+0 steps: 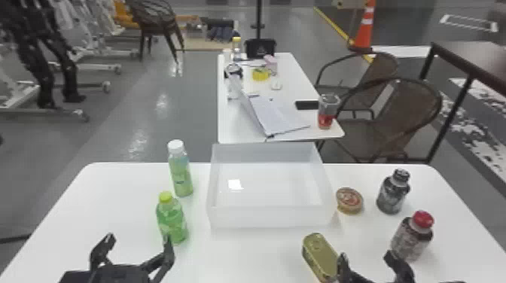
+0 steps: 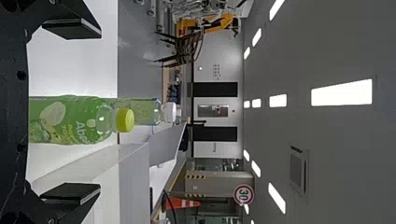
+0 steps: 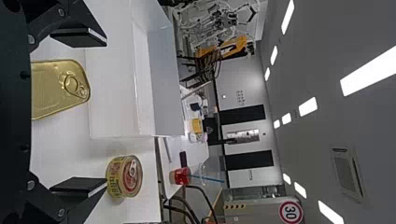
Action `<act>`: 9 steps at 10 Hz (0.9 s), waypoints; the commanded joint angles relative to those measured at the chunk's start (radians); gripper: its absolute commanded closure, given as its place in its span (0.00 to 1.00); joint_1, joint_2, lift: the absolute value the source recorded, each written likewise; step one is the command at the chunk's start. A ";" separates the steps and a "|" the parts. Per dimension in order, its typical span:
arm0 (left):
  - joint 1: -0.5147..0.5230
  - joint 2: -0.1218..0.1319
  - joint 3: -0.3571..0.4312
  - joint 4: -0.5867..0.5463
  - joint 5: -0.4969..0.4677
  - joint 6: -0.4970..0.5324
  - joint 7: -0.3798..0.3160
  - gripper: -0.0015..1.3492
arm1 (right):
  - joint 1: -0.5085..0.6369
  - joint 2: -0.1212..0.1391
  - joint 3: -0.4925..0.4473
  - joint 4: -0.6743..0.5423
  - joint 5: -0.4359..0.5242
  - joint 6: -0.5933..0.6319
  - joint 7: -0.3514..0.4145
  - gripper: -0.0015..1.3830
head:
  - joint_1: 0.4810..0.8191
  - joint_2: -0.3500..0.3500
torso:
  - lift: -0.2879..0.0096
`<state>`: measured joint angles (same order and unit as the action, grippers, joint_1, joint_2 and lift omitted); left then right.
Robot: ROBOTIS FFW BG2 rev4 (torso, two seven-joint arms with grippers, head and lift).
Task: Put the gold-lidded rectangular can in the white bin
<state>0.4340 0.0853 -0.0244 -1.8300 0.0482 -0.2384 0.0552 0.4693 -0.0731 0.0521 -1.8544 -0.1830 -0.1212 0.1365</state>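
The white surface (image 1: pixel 101 203) spans the bottom of the head view. The white bin (image 1: pixel 269 217), a translucent box, sits at its centre. At the lower left, the left gripper (image 1: pixel 138 241) has its fingers spread wide; at the lower right, the right gripper (image 1: pixel 366 259) is also wide. Four bottles stand upright: white-capped (image 1: pixel 180 173) and yellow-capped (image 1: pixel 172 218) green ones left of the bin, black-capped (image 1: pixel 392 193) and red-capped (image 1: pixel 412 237) dark ones at right. The gold-lidded rectangular can (image 1: pixel 320 254) lies at the lower right of centre, outside the bin, near the right gripper's left finger; I cannot tell whether they touch. The round tin (image 1: pixel 349 201) rests just beside the bin's right wall.
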 commanded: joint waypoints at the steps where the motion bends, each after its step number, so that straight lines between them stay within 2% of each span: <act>1: 0.000 -0.001 0.000 0.000 -0.002 -0.001 0.000 0.11 | 0.000 -0.001 0.000 0.000 0.000 0.000 0.000 0.17 | 0.20 0.50 | 0.63; 9: 0.002 -0.002 0.001 0.000 -0.002 -0.001 0.000 0.11 | -0.001 0.001 -0.003 0.034 -0.003 -0.015 0.000 0.17 | 0.20 0.50 | 0.63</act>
<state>0.4351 0.0825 -0.0230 -1.8300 0.0457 -0.2384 0.0552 0.4682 -0.0721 0.0504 -1.8283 -0.1855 -0.1357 0.1362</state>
